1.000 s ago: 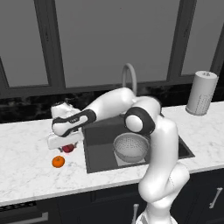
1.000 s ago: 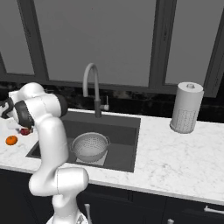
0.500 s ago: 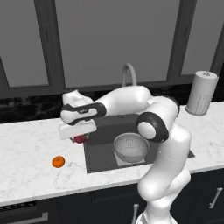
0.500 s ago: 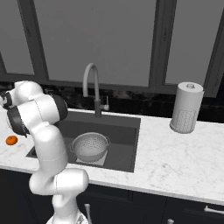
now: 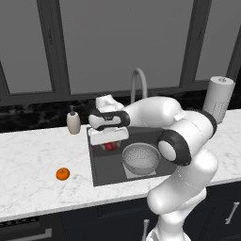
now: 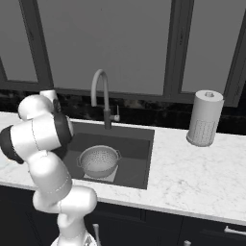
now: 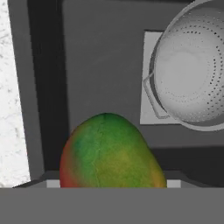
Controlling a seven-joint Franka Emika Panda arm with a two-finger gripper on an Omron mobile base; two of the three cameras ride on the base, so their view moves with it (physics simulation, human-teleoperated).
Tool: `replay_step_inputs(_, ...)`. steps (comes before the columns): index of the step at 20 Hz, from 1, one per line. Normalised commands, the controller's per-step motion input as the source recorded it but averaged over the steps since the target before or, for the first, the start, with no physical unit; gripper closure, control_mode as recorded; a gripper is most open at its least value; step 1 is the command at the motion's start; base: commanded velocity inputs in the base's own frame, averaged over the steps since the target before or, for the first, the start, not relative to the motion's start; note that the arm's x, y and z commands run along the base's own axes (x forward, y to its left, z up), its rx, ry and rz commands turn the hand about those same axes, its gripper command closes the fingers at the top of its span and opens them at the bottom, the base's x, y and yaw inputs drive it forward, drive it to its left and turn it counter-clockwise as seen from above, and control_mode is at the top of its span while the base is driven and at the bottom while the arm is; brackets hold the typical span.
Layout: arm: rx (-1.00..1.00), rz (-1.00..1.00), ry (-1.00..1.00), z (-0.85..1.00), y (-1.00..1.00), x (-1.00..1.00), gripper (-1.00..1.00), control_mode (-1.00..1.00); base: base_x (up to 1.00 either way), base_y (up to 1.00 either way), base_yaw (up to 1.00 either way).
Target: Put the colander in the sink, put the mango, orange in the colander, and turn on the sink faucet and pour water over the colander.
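Since a second ago the arm has swung from the counter left of the basin to a spot over the sink (image 5: pixel 101 169), carrying the mango (image 5: pixel 110 146) with it. Back then the gripper (image 5: pixel 109 146) was low over the marble worktop (image 5: pixel 33 160) beside both fruits; half a second ago it was already lifted with the red fruit under it. It now hangs above the sink's left part, and the orange (image 5: pixel 62 173) lies alone on the worktop, well apart from the sink. The colander (image 5: pixel 141 158) has not shifted.

The gripper is closed on the mango, with the fruit showing red just beneath the white hand in the left base view. In the hand view the mango (image 7: pixel 111 153) looks mostly green on its upper face, running to red along its left edge and yellowish orange at the right, smooth and egg-shaped, close to the camera. The fingertips themselves are hidden there.

The colander (image 6: pixel 99 161) sits upright on the lighter square at the bottom of the sink (image 6: pixel 139 153), a silvery perforated bowl with small side handles. In the hand view it lies up and to the right of the mango (image 7: pixel 192 70), apart from it. The sink faucet (image 6: pixel 101 96) arches over the back edge of the basin. A soap dispenser (image 5: pixel 73 123) stands at the back of the worktop, left of the sink, and a paper towel roll (image 6: pixel 205 118) on the right.
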Motion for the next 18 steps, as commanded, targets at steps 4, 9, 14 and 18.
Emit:
replay_step_inputs(4,0.0,-0.1,0.0,0.0,-1.0,0.0,1.0,-1.0,0.0,0.0,0.0)
replay_step_inputs(9,0.0,-0.1,0.0,0.0,-1.0,0.0,1.0,-1.0,0.0,0.0,0.0)
replay_step_inputs(14,0.0,-0.1,0.0,0.0,-0.81,0.0,1.0,-1.0,0.0,0.0,0.0)
replay_step_inputs(18,0.0,-0.09,0.0,0.0,-0.37,0.0,1.0,-1.0,0.0,0.0,0.0)
